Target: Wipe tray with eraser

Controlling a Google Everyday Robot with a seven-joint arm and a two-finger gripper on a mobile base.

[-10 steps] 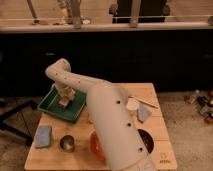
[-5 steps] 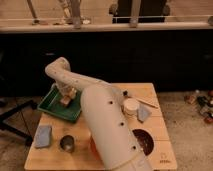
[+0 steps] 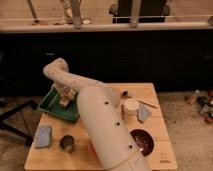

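Observation:
The dark-green tray (image 3: 52, 109) sits at the back left of the wooden table (image 3: 155, 155). My gripper (image 3: 66, 95) is at the end of the white arm (image 3: 105, 125), which reaches from the front over to the tray. The gripper is down inside the tray near its far right part. It is shut on the small tan eraser (image 3: 65, 101), which rests against the tray floor. The arm hides the tray's right corner.
A blue-grey pad (image 3: 43, 136) and a metal cup (image 3: 67, 144) lie front left. A white container (image 3: 131, 107), a second blue-grey pad (image 3: 144, 114) and a thin utensil (image 3: 139, 99) are to the right. A dark round dish (image 3: 142, 142) sits front right. The orange bowl (image 3: 93, 148) is mostly hidden by the arm.
The arm's big link has swung left and nearer the camera, covering more of the orange bowl. The gripper with the eraser has shifted slightly within the tray.

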